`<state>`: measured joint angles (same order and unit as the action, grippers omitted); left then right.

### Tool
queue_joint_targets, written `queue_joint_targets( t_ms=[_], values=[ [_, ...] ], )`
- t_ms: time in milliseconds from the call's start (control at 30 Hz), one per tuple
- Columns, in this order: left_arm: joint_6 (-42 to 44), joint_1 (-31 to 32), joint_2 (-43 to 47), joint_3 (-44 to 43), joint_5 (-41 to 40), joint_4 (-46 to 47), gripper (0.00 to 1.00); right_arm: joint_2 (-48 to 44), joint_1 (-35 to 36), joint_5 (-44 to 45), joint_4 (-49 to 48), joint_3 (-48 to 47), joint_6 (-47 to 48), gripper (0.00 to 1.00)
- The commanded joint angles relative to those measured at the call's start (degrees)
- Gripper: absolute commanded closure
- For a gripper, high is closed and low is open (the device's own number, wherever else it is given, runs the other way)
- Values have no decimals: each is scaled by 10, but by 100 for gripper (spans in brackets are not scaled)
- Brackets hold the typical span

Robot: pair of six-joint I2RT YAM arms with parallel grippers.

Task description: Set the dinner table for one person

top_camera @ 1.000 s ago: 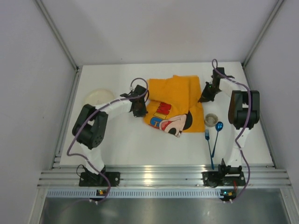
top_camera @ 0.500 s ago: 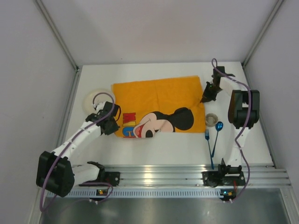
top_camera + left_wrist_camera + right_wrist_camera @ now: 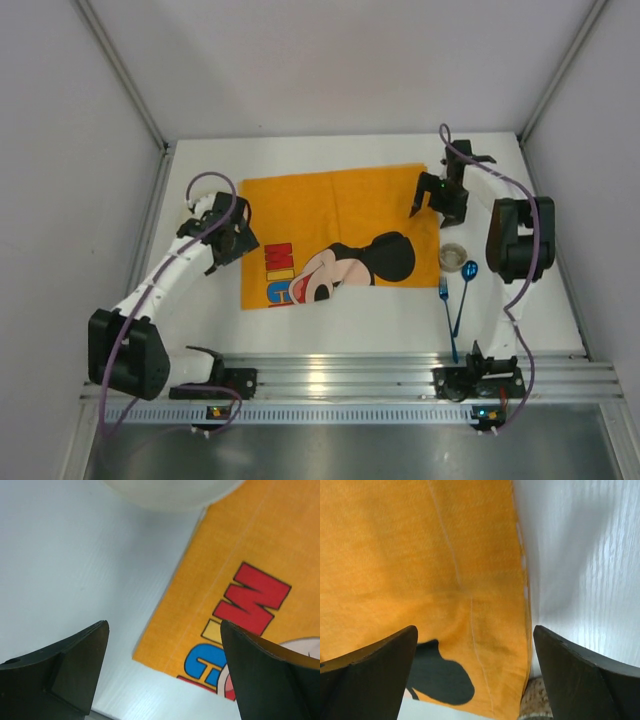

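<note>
The white surface (image 3: 330,325) fills the space between the side walls, with an aluminium rail along its near edge. An orange cartoon placemat (image 3: 340,210) is spread flat on it, slightly skewed, at the middle.

The left tool (image 3: 228,236) hangs over the left edge of the placemat with its jaws wide apart, and nothing is held. The right tool (image 3: 436,203) hangs over the far right corner of the placemat, equally wide open and empty; in its wrist view cloth, bare surface and part of the small cup are seen between the fingers.

A pale plate (image 3: 170,490) lies at the far left, just beside the cloth's edge and largely hidden under the left arm from above. A small cup (image 3: 452,256) stands just right of the placemat, with a blue fork (image 3: 446,305) and blue spoon (image 3: 466,285) close together nearer the rail.

Several risks are judged from here. The cloth could be caught and wrinkled if either tool is lowered or swept without being lifted clear. The plate's low rim could be missed or pushed away. The 2 thin utensils could be nudged together, or 1 could slip from a shallow pinch.
</note>
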<state>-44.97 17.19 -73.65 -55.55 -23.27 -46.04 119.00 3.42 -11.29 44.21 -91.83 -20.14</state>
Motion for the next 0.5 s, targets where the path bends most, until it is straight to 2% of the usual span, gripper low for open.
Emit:
queue_joint_targets(
  t_ms=[0,33,100,233,467],
  values=[
    [51,-63,-25,-19,8,31,2,-96,30,24,25,-2,21,0],
    [55,-99,-34,-19,18,40,2,-119,50,22,26,2,21,0],
    [62,-130,-59,-19,53,61,2,-138,76,19,34,17,24,0],
    [62,-206,-89,-6,101,100,2,-205,131,21,23,110,-8,0],
    [74,-269,-133,-10,125,161,2,-257,156,41,-6,231,-32,0]
  ],
)
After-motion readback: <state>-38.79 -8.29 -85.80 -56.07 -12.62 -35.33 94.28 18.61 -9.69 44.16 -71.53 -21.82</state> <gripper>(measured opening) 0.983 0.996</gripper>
